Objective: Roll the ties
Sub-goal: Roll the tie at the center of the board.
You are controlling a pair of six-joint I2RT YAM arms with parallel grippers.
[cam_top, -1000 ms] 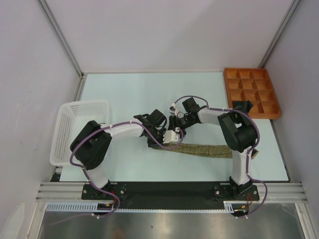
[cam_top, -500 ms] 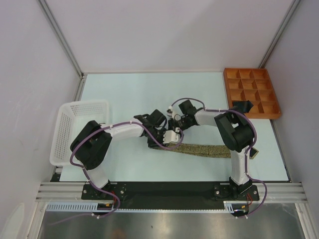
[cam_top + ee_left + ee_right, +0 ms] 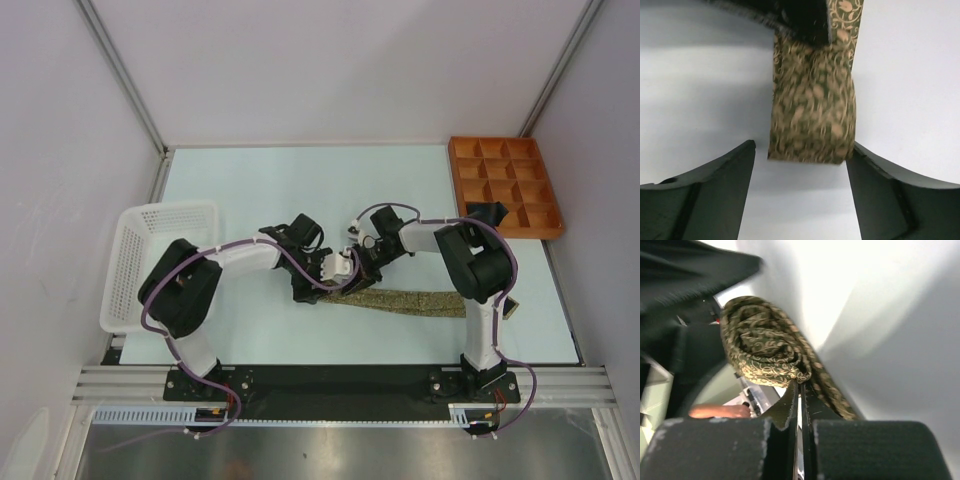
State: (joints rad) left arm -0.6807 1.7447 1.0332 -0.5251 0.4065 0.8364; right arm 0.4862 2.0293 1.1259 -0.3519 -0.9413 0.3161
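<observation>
Olive-tan tie [image 3: 410, 299] lies flat on the pale table [image 3: 250, 190], lower centre of the top view, its band running right toward the right arm's base. The rolled end sits at the band's left end, where your two grippers meet. Left gripper [image 3: 800, 150] is spread wide. In its wrist view the patterned roll hangs between the two dark fingers [image 3: 715, 185]: the finger at frame right looks to be just touching the cloth's edge, and the one at frame left is clear of it, so it grips nothing. Right gripper [image 3: 800, 387] has its fingers pressed together, tips up against the underside of the coil, which fills the upper left of that wrist view, with the loose band trailing down to the right behind them. You cannot tell whether a layer of cloth is nipped between the tips. Step in hand, by my reading: partway through rolling this tie, with a few turns made and most of the band not yet taken up. The next move likely calls for the left fingers to close on the coil and steady it so the turns do not spring loose, then another turn along the band. White mesh basket [image 3: 140, 260] is at left and orange compartment tray [image 3: 500, 190] at upper right, both well apart from the work.
</observation>
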